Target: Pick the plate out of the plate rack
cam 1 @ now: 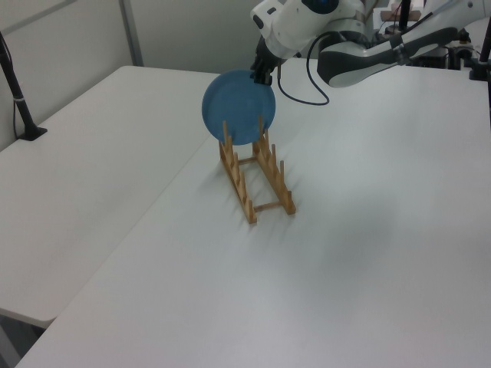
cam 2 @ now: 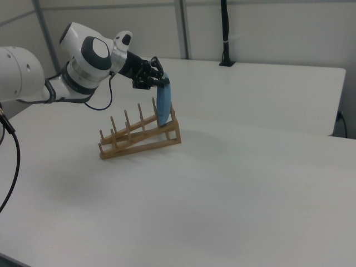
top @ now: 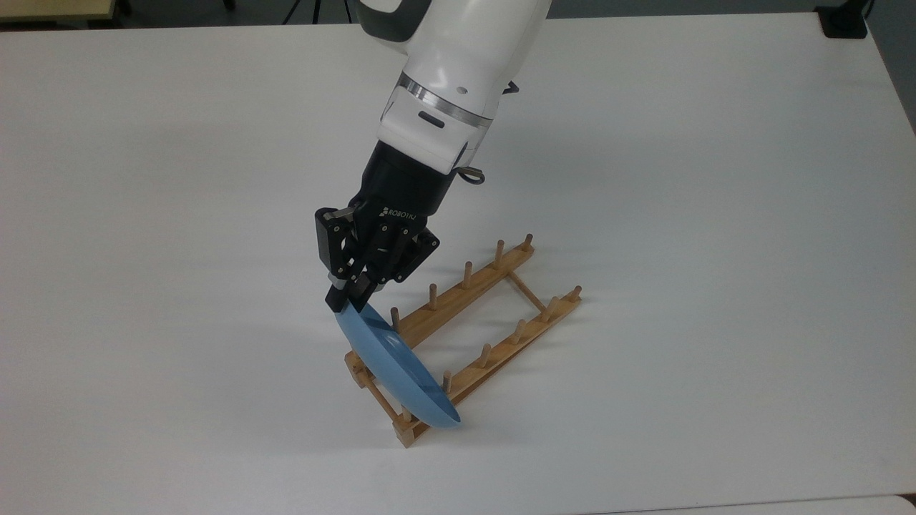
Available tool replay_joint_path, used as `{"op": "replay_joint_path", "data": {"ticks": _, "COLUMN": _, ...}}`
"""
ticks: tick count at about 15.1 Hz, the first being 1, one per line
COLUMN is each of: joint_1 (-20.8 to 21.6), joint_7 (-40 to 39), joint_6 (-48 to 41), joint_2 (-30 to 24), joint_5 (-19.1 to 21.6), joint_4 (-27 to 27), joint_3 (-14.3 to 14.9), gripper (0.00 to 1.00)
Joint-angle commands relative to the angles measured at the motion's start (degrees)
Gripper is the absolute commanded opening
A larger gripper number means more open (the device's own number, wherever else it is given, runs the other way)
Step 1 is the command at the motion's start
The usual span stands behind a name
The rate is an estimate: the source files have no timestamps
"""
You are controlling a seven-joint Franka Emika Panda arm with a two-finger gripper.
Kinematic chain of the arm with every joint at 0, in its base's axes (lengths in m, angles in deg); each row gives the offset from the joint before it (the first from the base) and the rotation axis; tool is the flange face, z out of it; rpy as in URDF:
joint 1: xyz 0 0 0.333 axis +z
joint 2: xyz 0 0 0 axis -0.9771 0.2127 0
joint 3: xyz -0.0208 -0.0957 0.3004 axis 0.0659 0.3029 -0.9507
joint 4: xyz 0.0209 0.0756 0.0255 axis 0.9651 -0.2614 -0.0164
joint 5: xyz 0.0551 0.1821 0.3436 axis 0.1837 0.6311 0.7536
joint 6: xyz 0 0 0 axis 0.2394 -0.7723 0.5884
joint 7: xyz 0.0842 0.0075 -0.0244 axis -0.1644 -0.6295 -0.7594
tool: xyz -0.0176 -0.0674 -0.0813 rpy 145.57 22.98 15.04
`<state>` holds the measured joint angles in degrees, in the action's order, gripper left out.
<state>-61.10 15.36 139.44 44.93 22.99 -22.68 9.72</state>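
1. The round, plain light-blue matte plate (top: 397, 365) stands on edge in the end slot of the long light-brown wooden plate rack (top: 486, 329), at the end nearest the bottom of the top view. Its lower part sits between the two rails, behind the end pair of pegs.
2. The plate leans slightly; in the right view (cam 2: 163, 104) its top edge tips away from the remaining pegs.
3. The black two-finger gripper (top: 348, 295) is at the top edge of the plate. Its fingers are drawn close together and are still closing on the plate's rim, one on each side.
4. In the left view the gripper (cam 1: 263, 75) meets the plate (cam 1: 236, 107) at its upper right edge, above the rack (cam 1: 257, 176).
5. The white robot arm (top: 458, 64) slopes down to the rack from above.
6. The rack rests flat on the white table (top: 715, 214), its other five peg pairs unoccupied.
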Motion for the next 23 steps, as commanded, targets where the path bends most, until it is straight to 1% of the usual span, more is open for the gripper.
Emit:
{"op": "replay_joint_path", "data": {"ticks": 1, "joint_1": -0.3, "joint_7": 0.2, "joint_6": 0.5, "joint_2": 1.0, "joint_5": -1.2, "joint_4": 1.4, "joint_3": 0.2, "gripper": 0.21}}
{"op": "replay_joint_path", "data": {"ticks": 3, "joint_1": -0.3, "joint_7": 0.3, "joint_6": 0.5, "joint_2": 1.2, "joint_5": -1.3, "joint_4": 1.6, "joint_3": 0.2, "gripper": 0.18}}
{"op": "replay_joint_path", "data": {"ticks": 6, "joint_1": -0.3, "joint_7": 1.7, "joint_6": 0.5, "joint_2": 1.0, "joint_5": -1.4, "joint_4": 2.3, "joint_3": 0.2, "gripper": 0.06}}
{"op": "replay_joint_path", "data": {"ticks": 10, "joint_1": -0.2, "joint_7": 2.4, "joint_6": 0.5, "joint_2": 0.2, "joint_5": -2.4, "joint_4": 2.4, "joint_3": 0.3, "gripper": 0.06}}
{"op": "replay_joint_path", "data": {"ticks": 13, "joint_1": -0.2, "joint_7": 3.1, "joint_6": 0.4, "joint_2": -0.5, "joint_5": -2.9, "joint_4": 4.3, "joint_3": 0.4, "gripper": 0.06}}
{"op": "replay_joint_path", "data": {"ticks": 17, "joint_1": -0.4, "joint_7": 4.4, "joint_6": 0.4, "joint_2": -4.4, "joint_5": -3.4, "joint_4": 4.7, "joint_3": 0.3, "gripper": 0.06}}
{"op": "replay_joint_path", "data": {"ticks": 19, "joint_1": -1.1, "joint_7": 6.4, "joint_6": 0.4, "joint_2": -7.3, "joint_5": -2.5, "joint_4": 4.1, "joint_3": -0.2, "gripper": 0.06}}
{"op": "replay_joint_path", "data": {"ticks": 20, "joint_1": -2.2, "joint_7": 9.3, "joint_6": 0.3, "joint_2": -8.4, "joint_5": -2.0, "joint_4": 3.9, "joint_3": -1.2, "gripper": 0.06}}
{"op": "replay_joint_path", "data": {"ticks": 22, "joint_1": -5.3, "joint_7": 16.2, "joint_6": 0.3, "joint_2": -10.7, "joint_5": -1.5, "joint_4": 2.1, "joint_3": -6.1, "gripper": 0.06}}
{"op": "replay_joint_path", "data": {"ticks": 23, "joint_1": -7.9, "joint_7": 19.2, "joint_6": 0.1, "joint_2": -12.3, "joint_5": -0.1, "joint_4": 0.4, "joint_3": -9.1, "gripper": 0.06}}
